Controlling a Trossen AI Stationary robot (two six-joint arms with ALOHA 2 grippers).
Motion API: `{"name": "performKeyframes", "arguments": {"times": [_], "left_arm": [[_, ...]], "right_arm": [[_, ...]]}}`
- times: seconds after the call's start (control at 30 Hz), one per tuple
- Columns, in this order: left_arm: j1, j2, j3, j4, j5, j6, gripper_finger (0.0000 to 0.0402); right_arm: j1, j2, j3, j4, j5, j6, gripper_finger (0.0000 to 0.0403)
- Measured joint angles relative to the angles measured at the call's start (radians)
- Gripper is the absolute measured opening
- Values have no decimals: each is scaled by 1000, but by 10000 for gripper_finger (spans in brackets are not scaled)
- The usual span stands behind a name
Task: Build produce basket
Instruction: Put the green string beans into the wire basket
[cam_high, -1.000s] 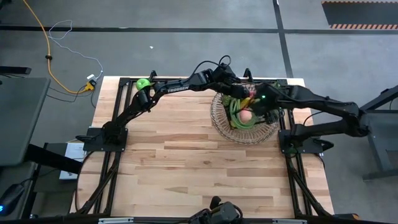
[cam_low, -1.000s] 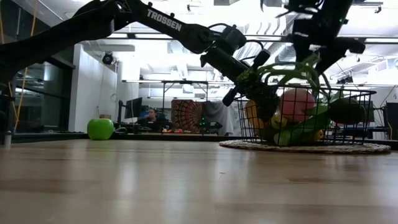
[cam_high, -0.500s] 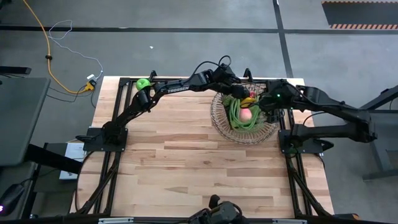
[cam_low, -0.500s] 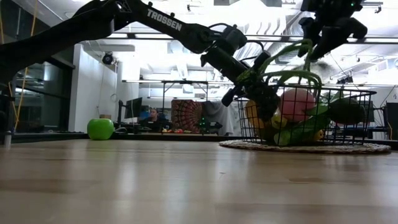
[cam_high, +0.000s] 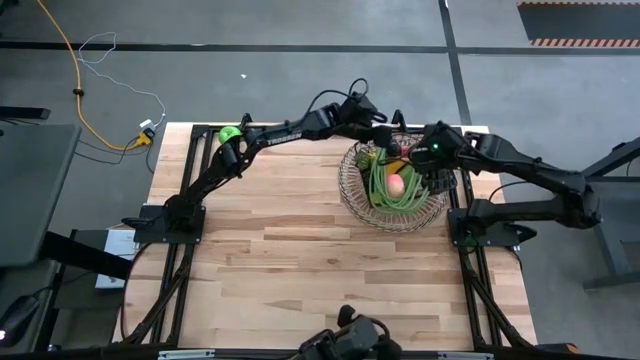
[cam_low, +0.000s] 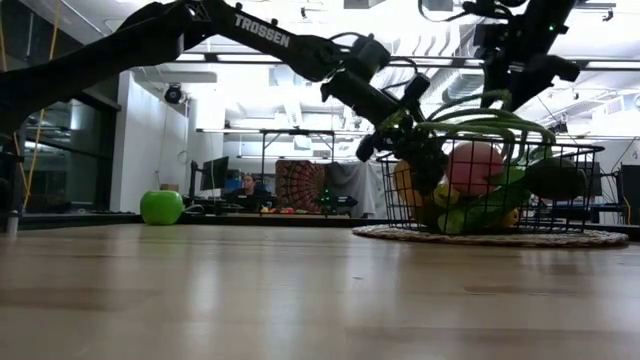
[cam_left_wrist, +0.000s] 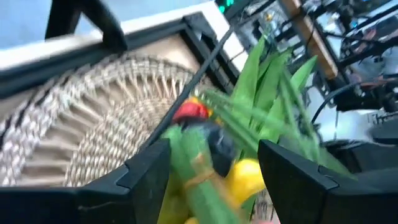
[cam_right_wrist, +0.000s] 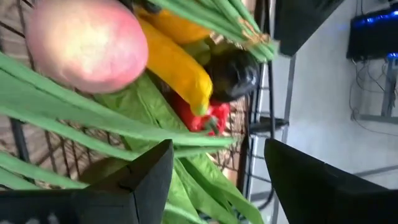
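Basket: a round, shallow basket of thin brownish wire (cam_high: 352, 196) is seated on the pale wooden plank table (cam_high: 290, 270), toward the 2 o'clock sector of the table in the high view. In the low view it is seen resting on a flat round woven mat (cam_low: 395, 235).

Basket contents: a pink peach (cam_high: 396, 184) is placed at the centre, with long green beans (cam_high: 380, 190) looped around it. A yellow banana (cam_right_wrist: 177, 65), a red pepper (cam_right_wrist: 200, 118), flat green leaves (cam_right_wrist: 146, 102) and a dark rounded item (cam_right_wrist: 233, 73) are packed together just beside the peach.

Green apple: a round green apple (cam_high: 231, 133) is located outside the basket, at the table's 11 o'clock corner, well apart from the basket.

Left gripper: the left gripper (cam_high: 388, 146) is positioned over the basket rim at the basket's 12 o'clock. Its two dark fingers (cam_left_wrist: 149, 171) are spread apart and nothing is grasped between them; bean stalks and the banana are seen just beyond the fingertips.

Right gripper: the right gripper (cam_high: 432, 178) is held above the basket at its 3 o'clock side. Its fingers (cam_right_wrist: 146, 174) are parted and released, with nothing clamped; the leaves and beans are seen between and beyond them.

Background: a seated person (cam_low: 243, 188) is visible far behind the table in the low view.
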Motion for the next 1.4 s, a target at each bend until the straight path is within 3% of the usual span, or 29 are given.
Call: {"name": "performKeyframes", "arguments": {"times": [0.37,0.6,0.77,0.93,1.07,1.13,1.27,1.4], "left_arm": [[15,-1,81,38,4,26,232],[71,-89,81,138,127,26,232],[102,-199,81,122,183,126,218],[69,-353,81,-18,180,366,149],[2,-440,81,-137,169,543,52],[-30,-479,80,-178,169,602,14],[-90,-559,80,-207,115,659,5],[-137,-618,80,-236,18,719,1]], "right_arm": [[-75,-4,0,-36,15,-54,244],[-109,-71,0,7,18,-26,236],[-108,-162,0,5,-173,170,197],[-98,-232,0,-9,-450,461,114],[-15,-247,0,-35,-493,560,21],[52,-244,0,-24,-492,599,12],[213,-202,0,31,-479,722,5],[410,-128,0,29,-360,849,2]]}}
